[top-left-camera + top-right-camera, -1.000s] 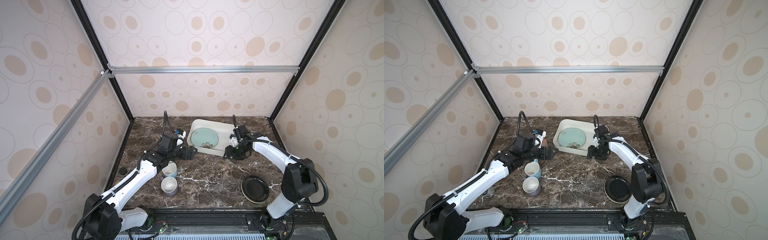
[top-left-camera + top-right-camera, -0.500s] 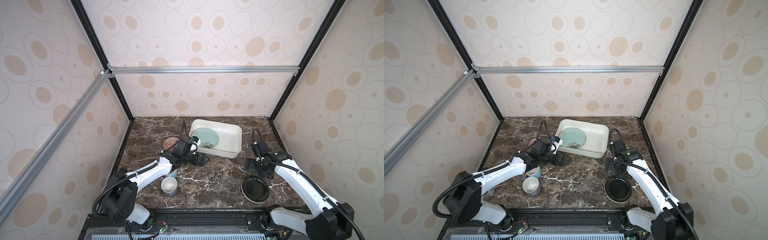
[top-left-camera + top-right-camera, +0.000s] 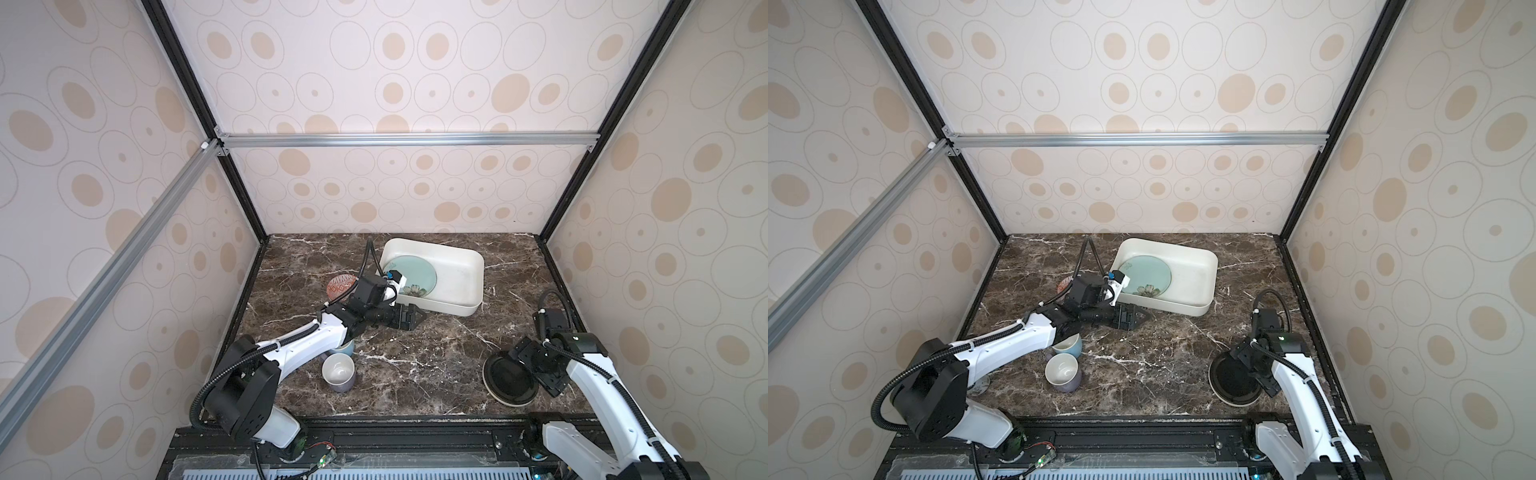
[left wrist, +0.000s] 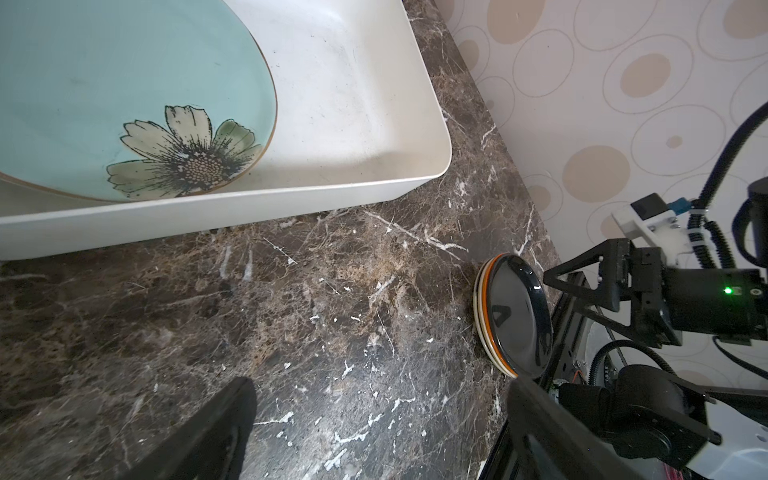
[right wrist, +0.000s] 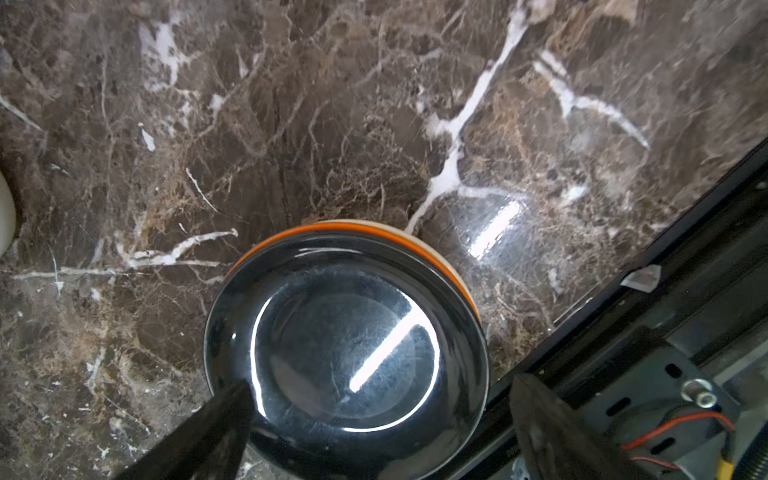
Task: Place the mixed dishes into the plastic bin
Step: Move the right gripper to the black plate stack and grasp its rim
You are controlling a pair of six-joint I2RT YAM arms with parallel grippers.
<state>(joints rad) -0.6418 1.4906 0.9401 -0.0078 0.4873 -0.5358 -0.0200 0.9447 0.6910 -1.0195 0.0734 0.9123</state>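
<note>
Top views: bin at the back, teal plate already in its left half. The bowl is on the table left of the bin, blue mug and grey mug front-left, black plate front-right at the table edge. My left gripper is empty, jaws wide, just beside the bin's near wall. That arm lies low and stretched out, forearm right over the blue mug, so any sweep back could clip a mug, and it sits in the lane I'd judge my right arm needs to reach the bin. Left wrist view: left gripper holds nothing, bare marble between the fingers, bin close ahead. Right wrist view: right gripper is spread wide over the black plate, not gripping. One finger is over the plate, the other out over the rail. Risk: that finger hits the rail on the way down, or a rim pinch skids the flat plate off the edge. Right arm: elbow bent, wrist pitched down at the plate.
</note>
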